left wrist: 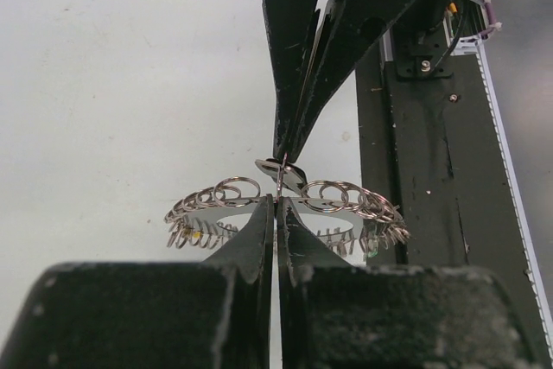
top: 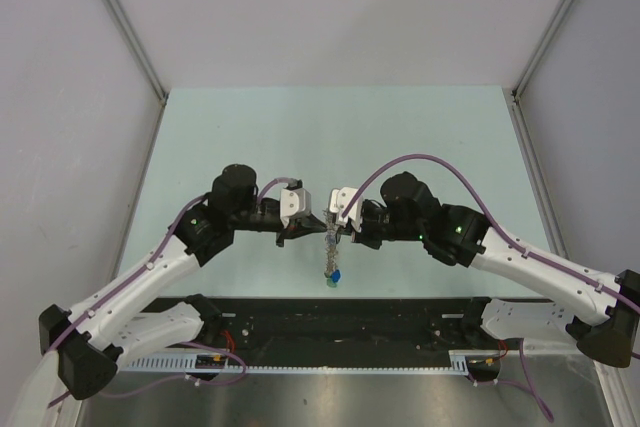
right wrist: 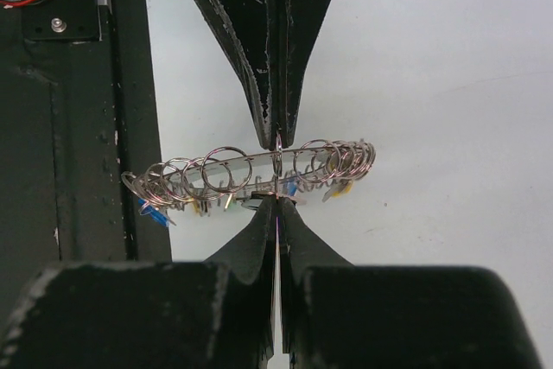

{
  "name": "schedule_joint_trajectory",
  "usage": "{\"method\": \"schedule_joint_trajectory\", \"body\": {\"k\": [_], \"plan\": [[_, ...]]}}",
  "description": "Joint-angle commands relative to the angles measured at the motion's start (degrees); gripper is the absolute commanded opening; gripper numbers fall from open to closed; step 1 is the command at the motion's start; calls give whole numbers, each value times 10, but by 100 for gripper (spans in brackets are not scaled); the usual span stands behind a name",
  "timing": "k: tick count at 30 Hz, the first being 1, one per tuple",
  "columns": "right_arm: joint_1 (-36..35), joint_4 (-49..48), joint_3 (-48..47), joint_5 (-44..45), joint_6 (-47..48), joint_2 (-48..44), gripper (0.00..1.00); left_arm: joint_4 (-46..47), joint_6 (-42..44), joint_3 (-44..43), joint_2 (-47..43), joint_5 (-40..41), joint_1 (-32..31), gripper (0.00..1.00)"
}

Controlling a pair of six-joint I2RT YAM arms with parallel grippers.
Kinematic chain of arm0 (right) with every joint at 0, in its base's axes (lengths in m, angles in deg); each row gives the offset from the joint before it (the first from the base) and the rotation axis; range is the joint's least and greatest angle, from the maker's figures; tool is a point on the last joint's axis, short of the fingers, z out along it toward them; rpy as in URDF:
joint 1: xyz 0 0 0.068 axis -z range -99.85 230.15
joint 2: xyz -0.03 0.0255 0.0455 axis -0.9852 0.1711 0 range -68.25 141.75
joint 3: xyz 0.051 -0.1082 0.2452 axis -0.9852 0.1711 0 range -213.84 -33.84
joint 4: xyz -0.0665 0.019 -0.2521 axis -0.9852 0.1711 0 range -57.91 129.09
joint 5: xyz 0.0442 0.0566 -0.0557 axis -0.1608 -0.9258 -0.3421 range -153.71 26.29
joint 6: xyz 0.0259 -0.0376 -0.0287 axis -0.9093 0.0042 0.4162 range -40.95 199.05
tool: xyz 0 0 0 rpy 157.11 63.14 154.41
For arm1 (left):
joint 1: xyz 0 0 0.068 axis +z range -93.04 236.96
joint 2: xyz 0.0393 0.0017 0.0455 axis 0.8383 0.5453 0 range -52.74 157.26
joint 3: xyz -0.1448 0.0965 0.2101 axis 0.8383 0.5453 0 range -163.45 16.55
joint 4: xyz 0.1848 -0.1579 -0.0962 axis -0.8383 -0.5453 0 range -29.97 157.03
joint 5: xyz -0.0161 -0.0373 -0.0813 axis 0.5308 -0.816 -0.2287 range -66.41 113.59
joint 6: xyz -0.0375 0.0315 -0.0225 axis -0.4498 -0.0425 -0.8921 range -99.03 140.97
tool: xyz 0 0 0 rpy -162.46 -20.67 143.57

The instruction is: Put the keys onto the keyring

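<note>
Though clamped from both sides, sags limp in between: grey metallic coiled keyring [right wrist: 225, 170], held well above the pale green table [top: 400, 147] near its front edge, with tiny metal keys [right wrist: 149, 212], blue and yellow plastic heads, dangling underneath. Likely light, floppy, slippery thin wire, so best pinched on a single coil. Black two-finger left gripper [top: 318, 230] clamped on the rim; black two-finger right gripper [top: 342, 230] clamped opposite, tips almost meeting.

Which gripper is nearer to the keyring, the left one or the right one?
Neither: both touch it. The left gripper pinches the keyring from one side, the right gripper from the opposite side, tip to tip.
</note>
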Motion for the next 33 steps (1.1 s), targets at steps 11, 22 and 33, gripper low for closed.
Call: {"method": "schedule_joint_trajectory", "body": {"k": [11, 22, 33], "plan": [[-9, -62, -26, -22, -7, -17, 0, 3, 10, -22, 6, -30, -6, 0], [-16, -61, -35, -28, -2, 7, 0, 5, 2, -24, 11, -24, -9, 0], [-25, -58, -47, -20, 6, 21, 0, 5, -12, -27, 13, 3, -13, 0]]}}
